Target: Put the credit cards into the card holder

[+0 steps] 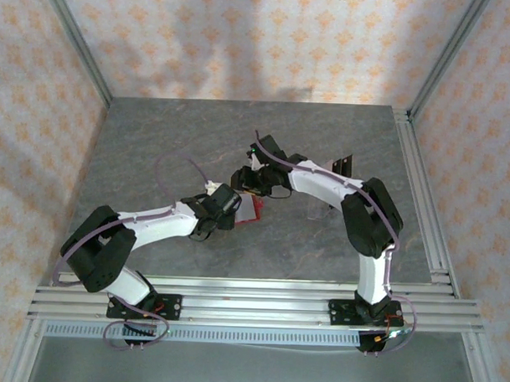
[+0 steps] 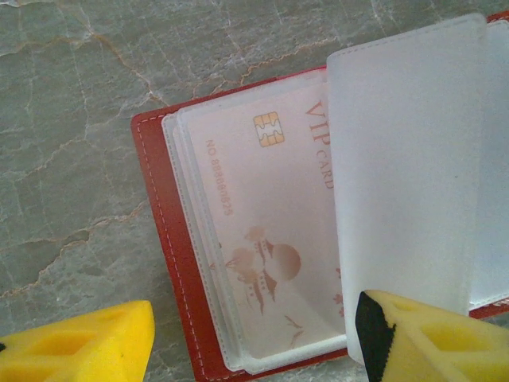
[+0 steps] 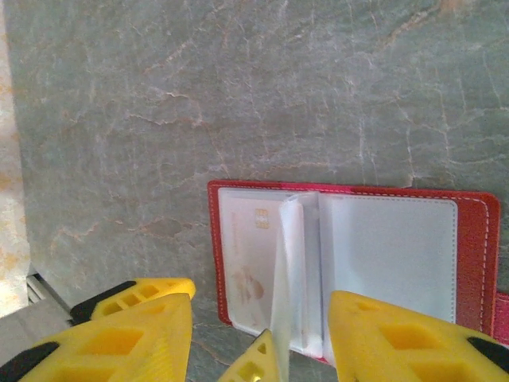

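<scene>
The red card holder (image 1: 253, 210) lies open on the table between both arms. One credit card (image 2: 262, 207), pale through a frosted sleeve, with a gold chip and "VIP CARD" lettering, sits in the left half of the card holder (image 2: 171, 239). A clear sleeve page (image 2: 406, 159) stands lifted, and one yellow finger (image 2: 429, 338) of my left gripper (image 2: 254, 318) rests against its lower edge. That gripper is open, straddling the holder's near edge. My right gripper (image 3: 261, 306) hovers open over the card holder (image 3: 477, 239), nothing between its fingers. More dark cards (image 1: 345, 165) stand behind the right arm.
The grey marbled table (image 1: 156, 137) stretches left and back of the holder. Metal rails (image 1: 423, 188) run along the right and near edges. Patterned walls close in the back and sides. Both wrists crowd the table's centre.
</scene>
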`<state>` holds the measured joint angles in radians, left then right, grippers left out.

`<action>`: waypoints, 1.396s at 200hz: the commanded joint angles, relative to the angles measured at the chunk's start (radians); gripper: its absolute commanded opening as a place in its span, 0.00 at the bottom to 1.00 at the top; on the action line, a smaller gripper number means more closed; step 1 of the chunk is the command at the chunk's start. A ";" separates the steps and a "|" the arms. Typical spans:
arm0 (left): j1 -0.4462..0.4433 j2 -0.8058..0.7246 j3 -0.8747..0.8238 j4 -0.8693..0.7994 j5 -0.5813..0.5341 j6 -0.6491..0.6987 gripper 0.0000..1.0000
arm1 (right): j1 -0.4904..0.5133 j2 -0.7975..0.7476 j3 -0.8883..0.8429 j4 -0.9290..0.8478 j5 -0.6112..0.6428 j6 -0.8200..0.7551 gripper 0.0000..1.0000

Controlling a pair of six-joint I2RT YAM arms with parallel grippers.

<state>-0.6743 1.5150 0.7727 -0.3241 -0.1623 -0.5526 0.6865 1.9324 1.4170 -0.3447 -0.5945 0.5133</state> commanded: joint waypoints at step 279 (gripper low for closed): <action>0.106 -0.033 0.061 -0.071 -0.037 -0.013 0.74 | -0.223 -0.117 0.193 -0.481 0.308 -0.264 0.48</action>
<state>-0.6003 1.4231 0.7738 -0.4217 -0.2150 -0.5968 0.5056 1.8221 1.5661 -0.5522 -0.4747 0.4267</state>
